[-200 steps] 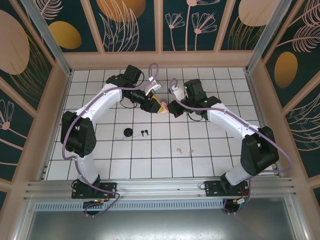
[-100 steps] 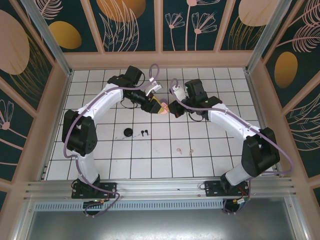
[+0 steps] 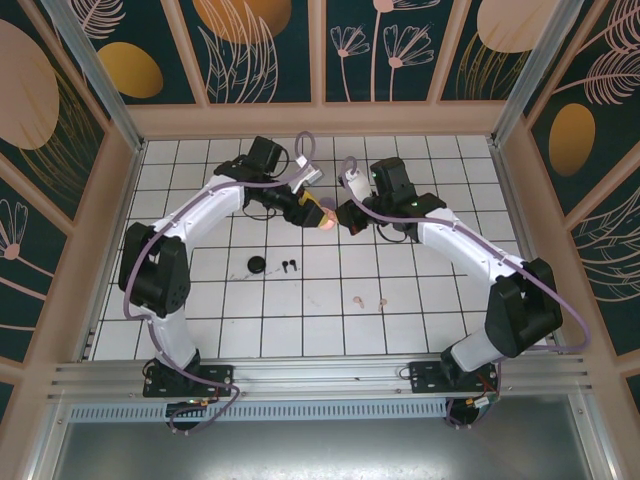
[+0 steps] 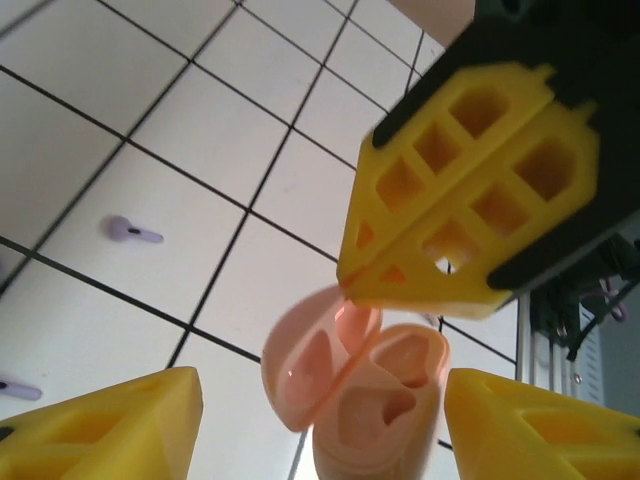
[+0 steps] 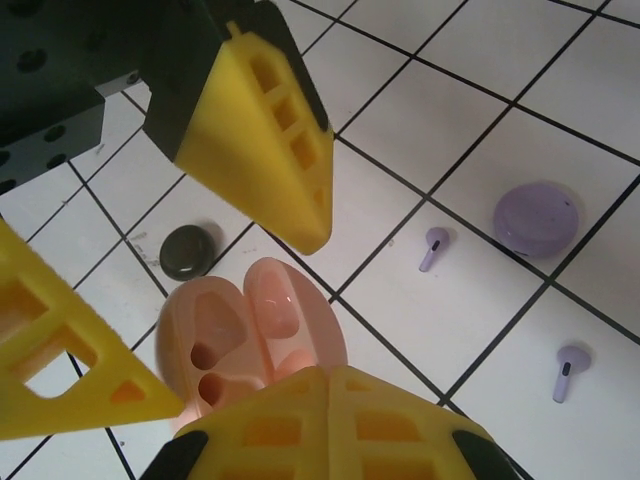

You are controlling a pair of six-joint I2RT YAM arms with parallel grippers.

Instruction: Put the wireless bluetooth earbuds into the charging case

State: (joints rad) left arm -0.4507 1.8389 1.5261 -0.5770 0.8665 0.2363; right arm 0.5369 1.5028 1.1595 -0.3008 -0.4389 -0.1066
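While the pale pink earbuds point(image 3: 358, 298) lie loose on the counter point(image 3: 420, 320), the open pink case point(image 4: 350, 390) sits between left jaws that have just spread wider; right jaws, pressed together, touch its lid. Still held up, likely ready for filling.

The open case point(image 3: 325, 217) hangs above the table point(image 3: 420, 320), toward its back middle. In front of it to the left lies a closed case point(image 3: 257, 264), with two earbuds point(image 3: 289, 266) just right of it. Two more earbuds point(image 3: 358, 298) lie nearer still, right of those.
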